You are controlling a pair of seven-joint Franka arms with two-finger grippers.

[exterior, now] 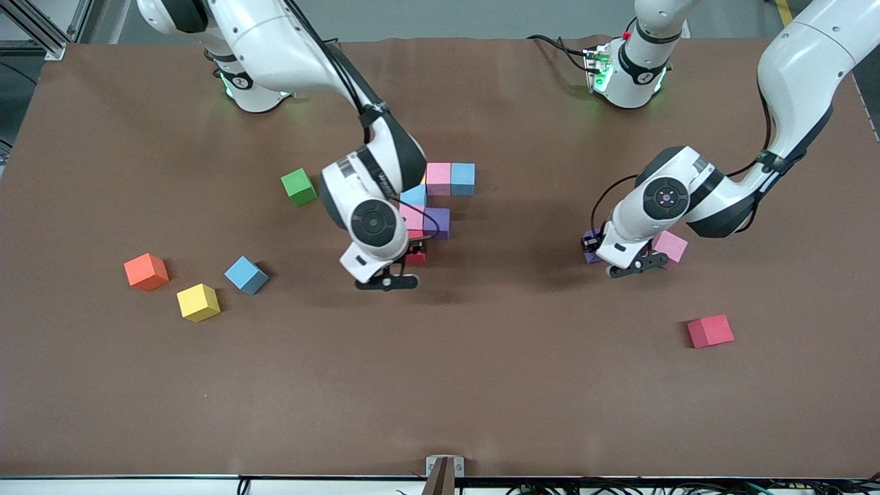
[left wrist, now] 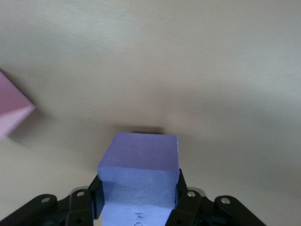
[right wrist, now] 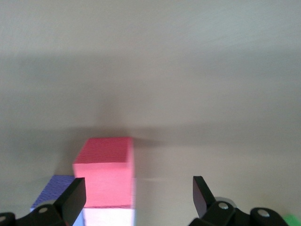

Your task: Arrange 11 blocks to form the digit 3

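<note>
Counting visible cubes: three pink, three light blue, two purple, two red, two yellow [exterior: 199, 302], one green [exterior: 299, 186], one orange [exterior: 146, 271]. Left pincer [exterior: 617, 253] pinches a purple cube [left wrist: 139, 176] above the worktop [exterior: 481, 385]; right pincer [exterior: 395, 269] stands spread over the part-built figure [exterior: 438, 199], a red cube [right wrist: 107, 169] beneath.

A robotics lab or test bench: two white robot arms [exterior: 289, 48] are bolted along one edge of a wide table [exterior: 481, 385] covered in plain brown matting, with green status lights at their bases. Aluminium framing [exterior: 41, 27] stands past one corner, cables [exterior: 687, 487] run along the edge nearest the front camera, and small coloured foam cubes [exterior: 199, 302] lie scattered on the surface
</note>
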